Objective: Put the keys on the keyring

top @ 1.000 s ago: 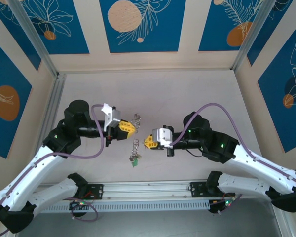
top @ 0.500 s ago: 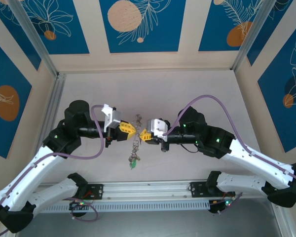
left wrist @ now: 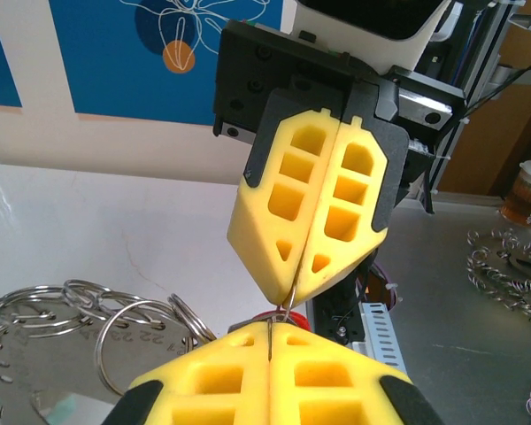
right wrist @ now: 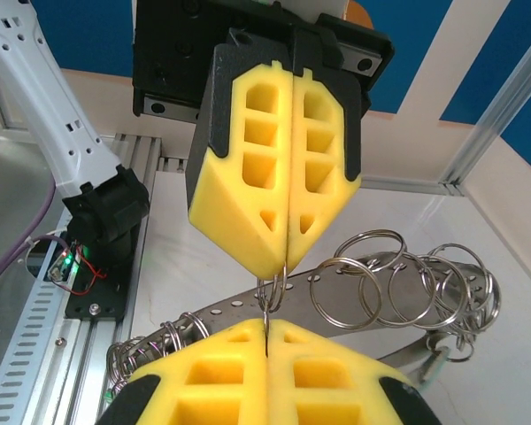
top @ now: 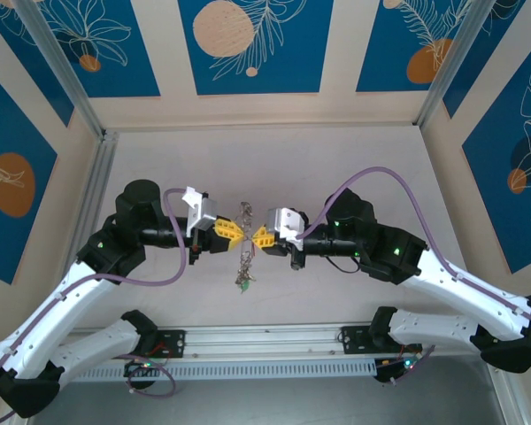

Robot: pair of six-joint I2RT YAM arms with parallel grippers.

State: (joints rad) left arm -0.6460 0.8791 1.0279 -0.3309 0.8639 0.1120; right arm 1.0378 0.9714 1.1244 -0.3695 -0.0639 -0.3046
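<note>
Bare table [top: 354,168] all around mid-frame in the top view, walls [top: 257,111] well apart. Tip to tip there, left gripper [top: 241,234] and right gripper [top: 257,237], each clamped fully shut on the thin wire of the keyring [top: 244,257]. Dangling just below them, a metal strip of split rings [top: 242,285].

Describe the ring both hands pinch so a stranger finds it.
At the centre of the table the left hand and right hand meet tip to tip. Pinched between both is one split ring; its neighbours along the metal strip are ungripped.
</note>
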